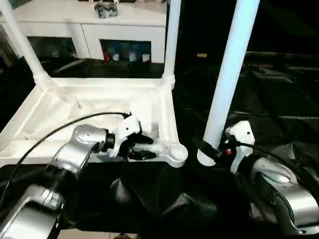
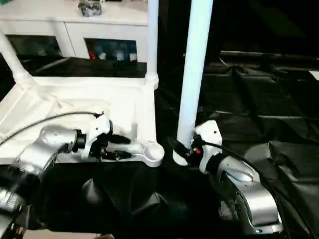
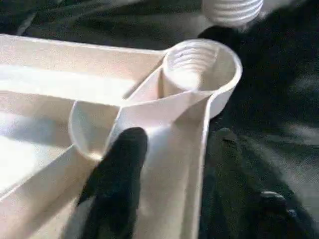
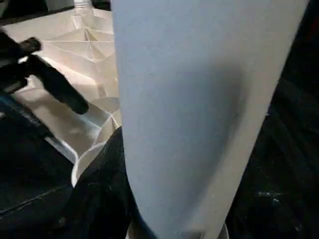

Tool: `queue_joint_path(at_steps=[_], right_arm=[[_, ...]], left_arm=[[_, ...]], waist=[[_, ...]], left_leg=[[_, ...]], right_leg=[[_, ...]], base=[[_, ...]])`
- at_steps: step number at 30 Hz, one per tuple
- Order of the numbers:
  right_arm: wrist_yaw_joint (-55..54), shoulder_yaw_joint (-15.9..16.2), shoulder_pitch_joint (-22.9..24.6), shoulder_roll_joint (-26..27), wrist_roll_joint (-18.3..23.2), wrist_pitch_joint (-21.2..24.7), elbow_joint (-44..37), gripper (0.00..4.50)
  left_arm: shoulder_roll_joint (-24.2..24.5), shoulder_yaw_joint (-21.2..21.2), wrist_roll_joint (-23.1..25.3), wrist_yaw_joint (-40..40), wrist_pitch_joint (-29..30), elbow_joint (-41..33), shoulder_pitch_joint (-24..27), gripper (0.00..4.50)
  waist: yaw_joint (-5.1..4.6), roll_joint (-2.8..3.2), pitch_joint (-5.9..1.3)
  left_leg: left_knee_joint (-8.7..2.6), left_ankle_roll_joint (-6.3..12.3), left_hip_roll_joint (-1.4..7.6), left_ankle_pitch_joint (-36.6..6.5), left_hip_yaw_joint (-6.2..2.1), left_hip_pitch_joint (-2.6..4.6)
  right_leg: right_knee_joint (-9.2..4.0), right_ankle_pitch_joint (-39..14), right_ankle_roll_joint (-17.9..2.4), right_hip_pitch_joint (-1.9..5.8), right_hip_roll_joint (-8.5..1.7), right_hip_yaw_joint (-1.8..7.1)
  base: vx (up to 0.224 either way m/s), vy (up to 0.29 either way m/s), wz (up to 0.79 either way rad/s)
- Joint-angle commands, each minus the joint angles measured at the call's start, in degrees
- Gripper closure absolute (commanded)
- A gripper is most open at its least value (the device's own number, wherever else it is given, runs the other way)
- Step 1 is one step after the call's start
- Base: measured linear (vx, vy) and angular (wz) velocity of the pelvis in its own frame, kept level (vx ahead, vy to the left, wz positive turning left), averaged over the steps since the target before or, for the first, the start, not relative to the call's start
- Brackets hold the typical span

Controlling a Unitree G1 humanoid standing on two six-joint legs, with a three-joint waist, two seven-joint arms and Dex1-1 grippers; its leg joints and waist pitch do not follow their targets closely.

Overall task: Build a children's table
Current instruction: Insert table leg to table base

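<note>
My left gripper (image 1: 143, 148) pinches the tabletop (image 1: 99, 107) rim, bracing. My right gripper (image 1: 213, 150) clamps the third leg (image 1: 230, 69), upright at three o'clock of the empty socket (image 1: 176, 153); next, lift and thread it in.

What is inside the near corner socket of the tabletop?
The socket holds no leg: its threaded wall and bare floor show. The leg in the right gripper is held beside it above the black cloth, threaded end outside.

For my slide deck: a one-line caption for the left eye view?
Right gripper holds a leg upright beside the upturned tabletop's empty corner socket.
</note>
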Motion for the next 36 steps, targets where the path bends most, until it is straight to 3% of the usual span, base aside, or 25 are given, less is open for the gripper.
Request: queue_joint_path(at_steps=[1,2,3,4,5,6,10,11,21,25,26,29,31,32,33,34,35,36], right_arm=[[-0.1,-0.7,0.0,-0.2,0.5,-0.6,-2.4,2.59],[-0.1,-0.7,0.1,-0.2,0.5,-0.7,-2.5,2.59],[-0.1,-0.8,0.1,-0.2,0.5,-0.6,-2.5,2.59],[-0.2,-0.8,0.1,-0.1,0.4,-0.6,-2.6,2.59],[-0.2,-0.9,0.3,0.0,0.5,-0.6,-2.7,2.59],[-0.2,-0.9,0.3,0.0,0.5,-0.6,-2.7,2.59],[-0.5,-0.9,0.7,-0.2,0.5,-0.6,-3.0,2.59],[-0.5,-1.0,0.7,-0.2,0.5,-0.6,-3.0,2.59],[-0.5,-0.4,0.1,0.2,0.8,0.0,-3.2,2.59],[0.2,-0.1,-0.6,0.4,1.6,0.7,-2.8,2.59],[0.6,-0.4,-1.8,1.2,3.3,1.9,-2.4,2.59],[1.6,-0.3,-4.6,2.0,5.4,4.1,-1.2,2.59],[2.7,0.7,-7.0,2.3,5.5,5.0,1.1,2.59],[3.0,1.1,-7.7,2.3,5.3,5.1,1.8,2.59],[3.3,1.5,-8.4,2.3,4.8,4.9,2.6,2.59],[3.3,1.9,-9.1,2.5,4.4,4.8,3.5,2.59],[3.2,2.6,-10.5,2.6,3.3,5.0,5.3,2.59],[3.2,2.7,-10.5,2.6,3.3,5.0,5.3,2.59]], left_arm=[[0.0,-1.1,1.2,-1.7,-0.9,1.9,-1.2,2.63],[-0.3,-1.3,1.5,-2.8,-1.6,4.2,-2.4,2.63],[-0.3,-1.4,1.5,-2.9,-1.7,4.5,-2.5,2.72],[-0.5,-1.5,1.7,-3.5,-2.0,5.6,-3.0,2.73],[-0.9,-1.7,1.8,-4.7,-2.5,7.4,-3.8,2.73],[-0.9,-1.8,1.9,-4.9,-2.5,7.6,-3.9,3.02],[-1.9,-1.9,2.0,-7.8,-2.8,10.9,-5.2,3.33],[-2.4,-1.9,2.4,-8.1,-3.4,12.0,-5.7,3.48],[-3.2,-2.6,4.8,-7.9,-5.6,16.5,-6.9,4.46],[-3.4,-1.5,4.4,-8.0,-5.0,16.7,-7.0,4.5],[-3.4,-0.5,3.2,-8.0,-2.8,15.0,-6.3,4.5],[-3.7,1.0,1.1,-8.2,1.4,11.1,-4.2,4.5],[-4.1,0.9,0.3,-7.1,4.0,6.2,-1.0,4.5],[-4.2,0.8,0.2,-6.7,4.5,4.8,-0.1,4.5],[-4.7,0.7,0.3,-5.6,5.2,3.5,0.8,4.5],[-5.2,0.7,0.3,-4.7,6.0,2.3,1.6,4.5],[-6.2,0.5,1.0,-2.3,7.3,0.2,3.2,4.5],[-6.2,0.5,1.0,-2.3,7.3,0.2,3.2,4.5]], waist=[[0.38,0.21,-3.27],[0.57,2.68,-3.29],[0.15,1.52,-3.02],[0.19,0.94,-3.31],[0.35,1.5,-3.32],[0.33,1.41,-3.26],[0.43,1.4,-3.3],[0.3,1.79,-3.28],[0.31,1.66,-3.24],[0.24,1.79,-3.26],[0.22,2.4,-3.31],[-0.07,1.89,-3.33],[-0.2,1.93,-3.38],[-0.26,2.08,-3.32],[-0.3,0.94,-3.35],[0.02,1.32,-3.34],[0.07,0.9,-3.3],[0.21,1.3,-3.37]], left_leg=[[-4.23,0.85,2.51,-10.1,-0.43,1.33],[-4.18,0.06,2.42,-11.3,-0.67,1.58],[-4.46,-0.11,2.5,-12.9,-0.36,1.64],[-4.45,-0.41,2.58,-13.0,-0.56,1.55],[-4.24,-0.02,2.42,-11.8,-0.42,1.53],[-4.23,0.21,2.4,-11.5,-0.31,1.51],[-4.16,0.9,2.47,-10.0,-0.32,1.33],[-4.2,0.87,2.54,-10.4,-0.37,1.39],[-4.19,1.44,2.66,-10.6,-0.35,1.36],[-4.2,1.51,2.69,-10.6,-0.37,1.34],[-4.14,1.6,2.64,-10.2,-0.44,1.38],[-4.08,2.16,2.69,-9.4,-0.38,1.29],[-4.03,2.61,2.73,-8.3,-0.48,1.06],[-3.87,3.28,2.72,-7.6,-0.24,1.21],[-3.85,3.68,2.75,-7.3,-0.09,1.12],[-3.78,4.06,2.65,-6.5,0.01,1.11],[-3.81,4.19,2.72,-6.3,0.1,1.06],[-3.74,4.03,2.78,-6.1,-0.03,1.06]], right_leg=[[-3.94,3.0,-14.4,2.14,-3.64,2.01],[-3.8,1.9,-14.4,1.88,-3.74,2.02],[-4.56,1.0,-14.2,1.77,-3.4,2.03],[-4.13,1.7,-14.6,2.41,-3.55,1.98],[-4.06,2.6,-14.8,2.19,-3.63,2.05],[-4.26,2.6,-15.0,2.14,-3.66,2.08],[-4.06,3.9,-15.7,2.33,-3.7,1.97],[-4.17,4.0,-15.9,2.29,-3.68,1.97],[-4.17,3.6,-16.4,2.42,-3.84,2.03],[-4.09,4.1,-16.7,2.47,-3.83,2.02],[-3.9,5.1,-17.0,2.49,-3.88,1.99],[-3.88,6.2,-17.6,2.53,-3.81,1.94],[-3.53,7.4,-18.1,2.79,-3.94,1.88],[-3.81,6.9,-17.9,2.41,-3.77,1.87],[-3.86,6.9,-17.9,2.55,-3.74,1.93],[-3.84,5.7,-17.7,2.44,-3.88,1.91],[-3.99,4.1,-17.3,2.42,-3.87,1.92],[-3.72,3.7,-17.2,2.36,-3.91,1.85]], base=[[0.0,0.0,0.0],[0.0,0.0,0.0],[0.0,0.0,0.0],[0.0,0.0,0.0],[0.0,0.0,0.0],[0.0,0.0,0.0],[0.0,0.0,0.0],[0.0,0.0,0.0],[0.0,0.0,0.0],[0.0,0.0,0.0],[0.0,0.0,0.0],[0.0,0.0,0.0],[0.0,0.0,0.0],[0.0,0.0,0.0],[0.0,0.0,0.0],[0.0,0.0,0.0],[0.0,0.0,0.0],[0.0,0.0,0.0]])
